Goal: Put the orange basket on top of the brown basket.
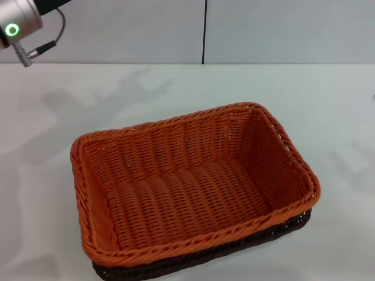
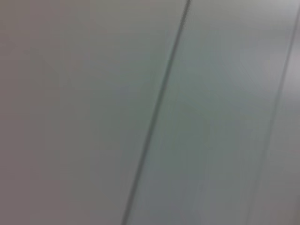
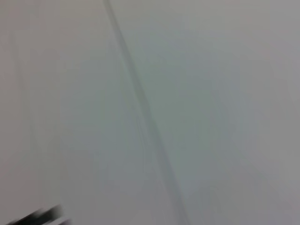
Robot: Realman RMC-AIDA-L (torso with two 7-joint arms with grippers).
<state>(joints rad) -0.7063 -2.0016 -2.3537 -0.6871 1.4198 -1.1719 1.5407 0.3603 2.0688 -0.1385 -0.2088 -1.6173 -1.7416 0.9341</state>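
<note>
Two baskets sit nested on the white table (image 1: 70,99), toward its near edge and a little right of centre. On top is the orange basket (image 1: 187,187), its braided rim running all the way round and its ribbed woven floor open to view. Underneath it lies the brown basket (image 1: 258,237), of which only a dark band shows along the near side and the near right corner, peeking out below the orange rim. Both are turned slightly, so that the right end lies farther back than the left. Up at the far left, well apart from the baskets, a silver part of the left arm (image 1: 17,23) hangs above the table with a glowing green ring and a short cable plug; its gripper is out of sight, so whether it is released or clenched cannot be told. Nothing of the right arm shows from the head camera. Both wrist cameras see only pale wall panels crossed by a thin dark seam (image 2: 157,112), save for a dark, blurred finger tip at the lower left of the right one's view.
</note>
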